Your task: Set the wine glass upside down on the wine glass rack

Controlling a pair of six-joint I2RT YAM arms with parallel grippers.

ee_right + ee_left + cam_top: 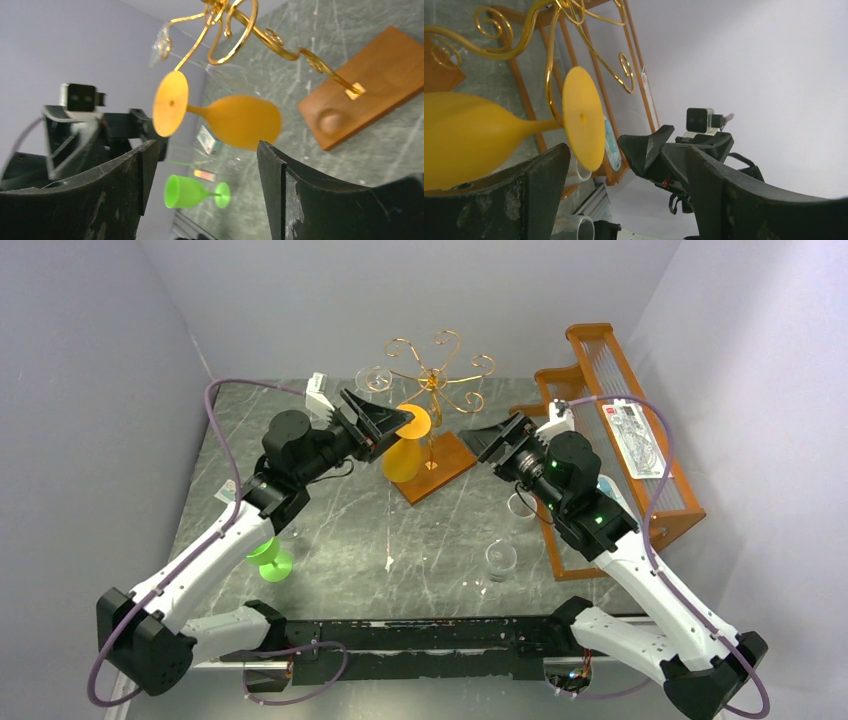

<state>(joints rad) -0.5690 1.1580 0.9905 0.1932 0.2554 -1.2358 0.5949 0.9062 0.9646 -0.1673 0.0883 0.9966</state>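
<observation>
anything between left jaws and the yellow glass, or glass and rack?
Nothing visible. The yellow wine glass hangs bowl down, stem in a loop of the gold wire rack; the left gripper, jaws open, is beside its foot.

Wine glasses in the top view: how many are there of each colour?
Opaque yellow wine glass, hung upside down on the gold wire rack: 1
Opaque green wine glass, standing on the grey marble-patterned table: 1
Clear glasses, one on the rack, three on the table: 4
Total: 6
</observation>
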